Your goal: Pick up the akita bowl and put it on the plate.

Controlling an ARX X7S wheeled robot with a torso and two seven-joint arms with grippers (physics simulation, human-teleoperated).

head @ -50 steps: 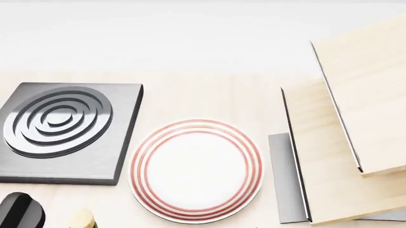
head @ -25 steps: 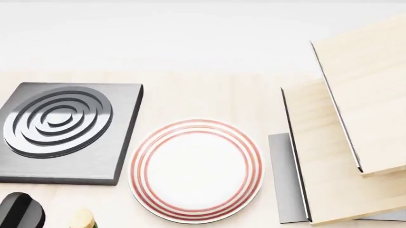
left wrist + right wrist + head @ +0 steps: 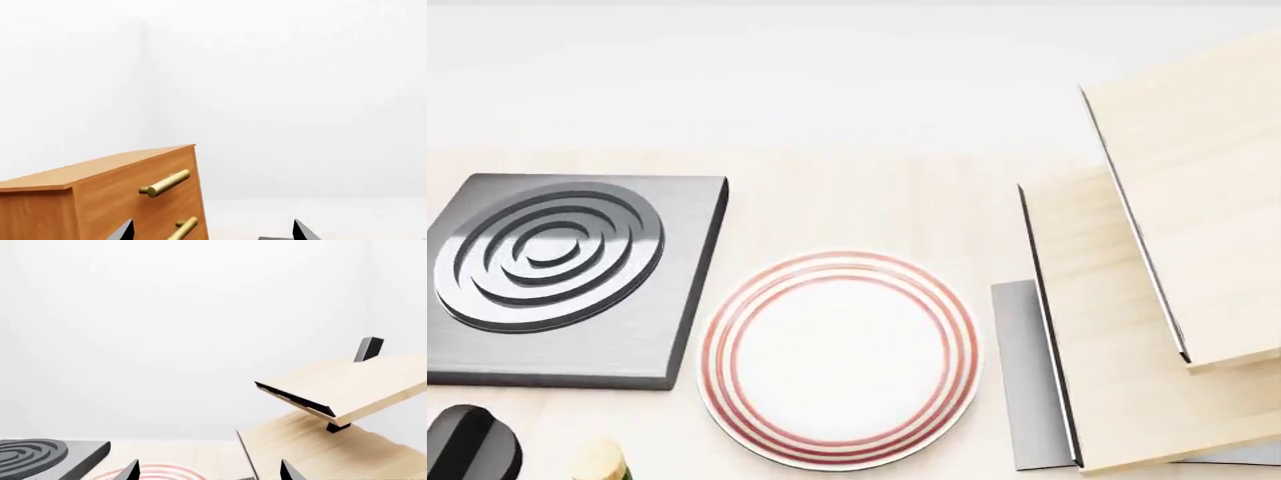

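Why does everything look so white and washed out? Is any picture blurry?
Head view: bright, even light; the plate and stove burner look sharp, with faint shadows. Left wrist view: blank white behind a crisp wooden cabinet. Right wrist view: the same white haze behind the wooden shelves; no blur.

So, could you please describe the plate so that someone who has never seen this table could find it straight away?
Look at the pale wooden table in the head view. Between the dark grey square burner on the left and the light wooden shelf on the right lies the plate. It is the only flat round white thing there, with thin red rings around its rim, and nothing sits on it.
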